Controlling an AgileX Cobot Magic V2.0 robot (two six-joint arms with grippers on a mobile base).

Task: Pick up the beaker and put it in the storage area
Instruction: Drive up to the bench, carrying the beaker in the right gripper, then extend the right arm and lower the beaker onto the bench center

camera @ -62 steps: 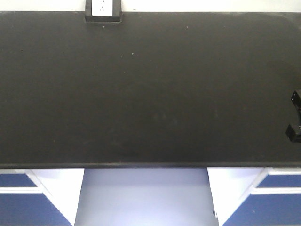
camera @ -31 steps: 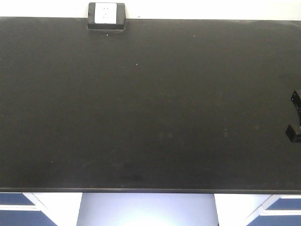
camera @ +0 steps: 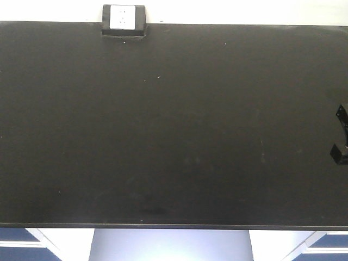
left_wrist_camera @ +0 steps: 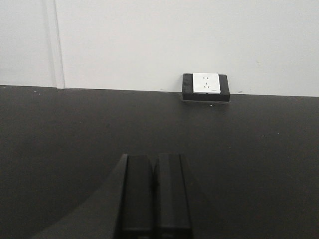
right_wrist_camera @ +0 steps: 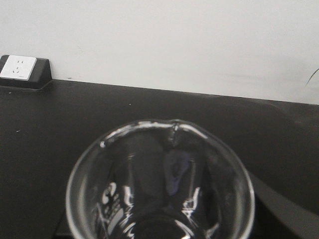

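My right gripper [right_wrist_camera: 160,223] is clamped round the beaker [right_wrist_camera: 159,184], its rim up, close under my wrist. My left gripper [left_wrist_camera: 154,159] has its fingers pressed together, gripping nothing. Beyond both spreads the black storage area [camera: 174,130]. At its rear edge the white socket box [camera: 123,17] sits against the pale wall [left_wrist_camera: 149,40].

Blurred beaker [right_wrist_camera: 159,181], base past bottom edge
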